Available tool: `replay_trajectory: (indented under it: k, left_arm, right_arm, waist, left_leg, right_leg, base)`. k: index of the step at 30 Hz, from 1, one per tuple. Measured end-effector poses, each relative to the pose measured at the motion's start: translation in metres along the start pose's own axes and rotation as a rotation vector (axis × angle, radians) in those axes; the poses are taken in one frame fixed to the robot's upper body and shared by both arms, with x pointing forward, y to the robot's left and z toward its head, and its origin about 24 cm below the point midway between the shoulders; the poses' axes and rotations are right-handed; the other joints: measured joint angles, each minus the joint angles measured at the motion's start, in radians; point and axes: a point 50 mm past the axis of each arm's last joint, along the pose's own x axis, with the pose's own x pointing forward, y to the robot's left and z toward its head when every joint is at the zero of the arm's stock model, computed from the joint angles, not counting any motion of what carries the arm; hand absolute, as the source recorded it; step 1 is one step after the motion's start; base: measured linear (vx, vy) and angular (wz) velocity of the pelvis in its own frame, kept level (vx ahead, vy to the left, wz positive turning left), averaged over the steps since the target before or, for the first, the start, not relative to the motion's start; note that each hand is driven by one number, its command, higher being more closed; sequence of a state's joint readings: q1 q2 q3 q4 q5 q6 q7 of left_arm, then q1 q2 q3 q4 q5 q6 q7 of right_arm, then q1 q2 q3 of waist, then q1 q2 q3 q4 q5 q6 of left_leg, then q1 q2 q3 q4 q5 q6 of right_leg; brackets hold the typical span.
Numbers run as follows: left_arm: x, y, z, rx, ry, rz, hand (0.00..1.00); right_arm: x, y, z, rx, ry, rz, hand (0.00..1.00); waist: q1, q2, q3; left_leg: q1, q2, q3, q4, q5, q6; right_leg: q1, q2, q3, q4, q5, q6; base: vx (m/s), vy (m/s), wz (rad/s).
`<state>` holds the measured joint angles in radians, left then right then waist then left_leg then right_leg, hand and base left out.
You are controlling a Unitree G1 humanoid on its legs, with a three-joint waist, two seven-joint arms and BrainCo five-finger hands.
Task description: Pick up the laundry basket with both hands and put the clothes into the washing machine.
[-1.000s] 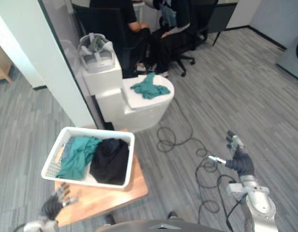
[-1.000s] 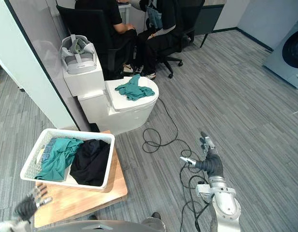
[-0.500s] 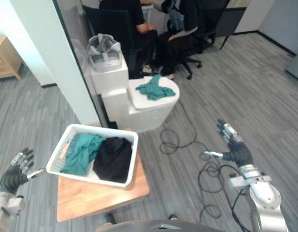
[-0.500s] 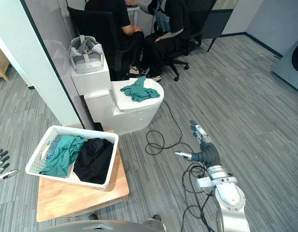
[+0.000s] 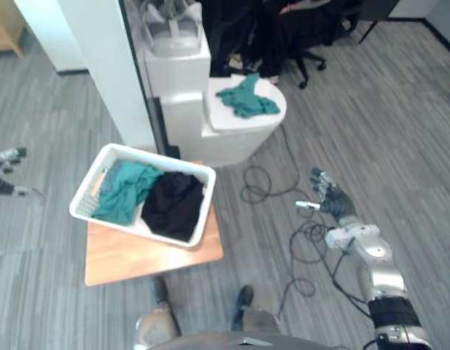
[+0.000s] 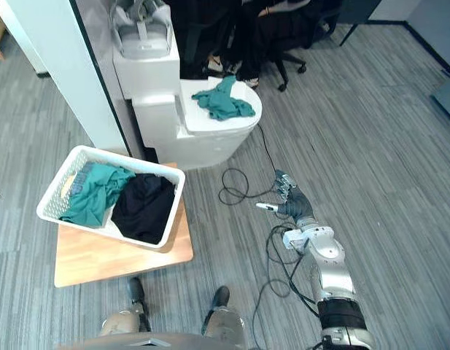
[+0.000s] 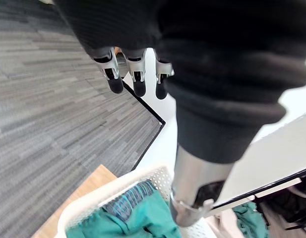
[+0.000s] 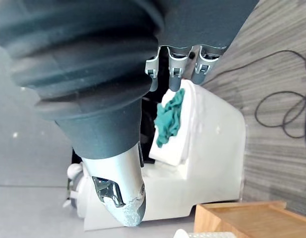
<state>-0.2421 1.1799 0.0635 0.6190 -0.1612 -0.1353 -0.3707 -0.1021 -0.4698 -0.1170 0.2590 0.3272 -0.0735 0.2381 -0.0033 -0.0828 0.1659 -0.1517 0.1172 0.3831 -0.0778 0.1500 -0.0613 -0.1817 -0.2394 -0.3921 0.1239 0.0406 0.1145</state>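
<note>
Left eye view is showing one white laundry basket [image 5: 160, 158] sitting on a low wooden tabletop [image 5: 137, 257], holding a teal garment [image 5: 122, 195] and a black garment [image 5: 173, 205]. A second teal garment [image 5: 246, 98] is lying on the toilet lid [image 5: 232, 125]. Both hands are hanging empty with fingers spread, the left hand [image 5: 1, 180] and right hand [image 5: 332, 204] each well apart from the basket. It is probably handling light and stiff, its load soft; the two short-end rims are looking like the best holds.
</note>
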Motion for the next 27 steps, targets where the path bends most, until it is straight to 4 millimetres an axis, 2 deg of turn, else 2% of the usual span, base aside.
replay_trajectory:
  k: [1, 4, 7, 11, 12, 13, 16, 17, 19, 23, 25, 27]
  left_arm:
    - [0.005, 0.009, 0.013, 0.063, -0.020, 0.015, 0.00]
    - [0.015, 0.020, 0.037, 0.208, -0.058, 0.066, 0.00]
    - [0.018, 0.030, 0.053, 0.344, -0.075, 0.116, 0.00]
    - [0.012, 0.051, 0.065, 0.542, -0.039, 0.166, 0.00]
    - [0.012, 0.052, 0.066, 0.554, -0.040, 0.177, 0.00]
    - [0.012, 0.055, 0.067, 0.593, -0.026, 0.189, 0.00]
    - [0.012, 0.058, 0.065, 0.635, 0.004, 0.192, 0.00]
    - [0.010, 0.060, 0.064, 0.700, 0.032, 0.194, 0.00]
    - [0.008, 0.064, 0.063, 0.789, 0.064, 0.202, 0.00]
    - [0.005, 0.074, 0.065, 0.763, 0.067, 0.305, 0.00]
    - [0.000, 0.087, 0.062, 0.688, 0.082, 0.407, 0.00]
    - [-0.004, 0.101, 0.059, 0.507, 0.090, 0.573, 0.00]
  right_arm:
    - [0.003, 0.002, -0.002, 0.017, 0.012, -0.002, 0.00]
    - [0.011, 0.014, -0.006, 0.051, 0.031, 0.024, 0.00]
    - [0.018, 0.026, -0.010, 0.121, 0.038, 0.035, 0.00]
    - [0.024, 0.049, -0.021, 0.185, 0.070, 0.071, 0.00]
    - [0.024, 0.053, -0.023, 0.186, 0.079, 0.082, 0.00]
    - [0.025, 0.067, -0.030, 0.208, 0.112, 0.111, 0.00]
    - [0.025, 0.085, -0.034, 0.235, 0.128, 0.155, 0.00]
    - [0.026, 0.097, -0.035, 0.223, 0.132, 0.187, 0.00]
    - [0.028, 0.107, -0.034, 0.214, 0.136, 0.212, 0.00]
    - [0.033, 0.110, -0.034, 0.172, 0.146, 0.227, 0.00]
    - [0.035, 0.111, -0.031, 0.159, 0.135, 0.232, 0.00]
    - [0.038, 0.111, -0.026, 0.151, 0.123, 0.218, 0.00]
  waist:
    - [0.000, -0.006, 0.015]
    - [0.000, -0.011, 0.044]
    - [0.004, -0.017, 0.074]
    - [0.010, -0.035, 0.104]
    - [0.013, -0.035, 0.111]
    - [0.023, -0.035, 0.121]
    - [0.029, -0.031, 0.131]
    - [0.033, -0.031, 0.146]
    - [0.048, -0.030, 0.171]
    - [0.066, -0.029, 0.204]
    - [0.072, -0.034, 0.212]
    - [0.077, -0.036, 0.230]
  left_leg:
    - [-0.014, 0.002, 0.002, 0.000, 0.004, 0.001]
    - [-0.045, 0.005, 0.006, 0.000, 0.016, 0.007]
    - [-0.072, 0.015, 0.014, 0.001, 0.024, 0.008]
    - [-0.135, 0.044, 0.016, 0.066, 0.009, 0.003]
    - [-0.139, 0.049, 0.016, 0.075, 0.004, 0.000]
    - [-0.155, 0.062, 0.014, 0.104, -0.010, -0.003]
    - [-0.182, 0.080, 0.004, 0.141, -0.026, -0.008]
    - [-0.202, 0.091, -0.005, 0.163, -0.032, -0.009]
    - [-0.231, 0.106, -0.011, 0.198, -0.046, -0.011]
    - [-0.295, 0.127, -0.030, 0.254, -0.064, -0.009]
    - [-0.323, 0.140, -0.031, 0.288, -0.080, -0.009]
    - [-0.342, 0.151, -0.032, 0.316, -0.090, -0.007]
  right_leg:
    - [-0.015, 0.001, 0.000, 0.000, 0.006, -0.004]
    - [-0.047, 0.005, 0.005, -0.002, 0.020, -0.009]
    - [-0.072, 0.018, 0.012, -0.018, 0.037, -0.022]
    - [-0.099, 0.039, 0.012, -0.041, 0.059, -0.037]
    - [-0.100, 0.041, 0.012, -0.041, 0.060, -0.038]
    - [-0.101, 0.050, 0.012, -0.048, 0.062, -0.043]
    - [-0.103, 0.063, 0.004, -0.058, 0.064, -0.051]
    - [-0.106, 0.071, -0.003, -0.064, 0.065, -0.056]
    - [-0.117, 0.075, -0.005, -0.065, 0.067, -0.064]
    - [-0.144, 0.091, -0.018, -0.069, 0.080, -0.073]
    - [-0.160, 0.099, -0.012, -0.070, 0.084, -0.079]
    - [-0.168, 0.104, -0.006, -0.070, 0.091, -0.080]
  base:
    - [-0.03, 0.007, -0.02]
    - [-0.03, 0.002, -0.05]
    - [-0.02, -0.013, -0.09]
    - [0.00, -0.042, -0.07]
    - [0.00, -0.059, -0.06]
    - [0.00, -0.048, -0.05]
    - [0.00, -0.030, 0.01]
    - [-0.01, -0.037, 0.05]
    - [-0.02, -0.007, -0.01]
    - [-0.02, -0.010, 0.03]
    - [-0.03, 0.016, -0.08]
    - [-0.01, 0.011, -0.08]
